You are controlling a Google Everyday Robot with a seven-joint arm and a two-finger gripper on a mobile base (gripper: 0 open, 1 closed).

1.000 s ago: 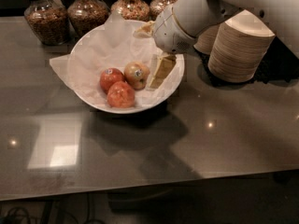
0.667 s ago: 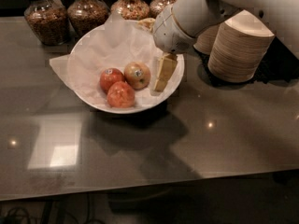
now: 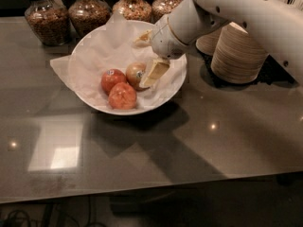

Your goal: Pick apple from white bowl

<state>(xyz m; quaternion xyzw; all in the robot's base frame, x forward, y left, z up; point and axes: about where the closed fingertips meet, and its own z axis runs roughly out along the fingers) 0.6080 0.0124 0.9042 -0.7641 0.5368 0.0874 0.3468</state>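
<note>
Though its wrist hides where they join, the gripper (image 3: pixel 143 60) shows two cream fingers spread wide and holding nothing: the lower finger (image 3: pixel 154 72) slants down against the right side of the apple (image 3: pixel 135 73), covering that flank, while the upper finger (image 3: pixel 142 38) pokes out over the crinkled paper (image 3: pixel 94 56) at the far side and is hard to make out against it. That pale apple lies in the white bowl (image 3: pixel 90 103), just beside two redder apples (image 3: pixel 112 80) nearer the front. Behind, the white arm (image 3: pixel 246 13) runs off the right edge and covers part of the stacks of beige paper bowls (image 3: pixel 239 53). Four jars (image 3: pixel 45 20) along the back of the glossy table (image 3: pixel 142 169) are cut off at the top
</note>
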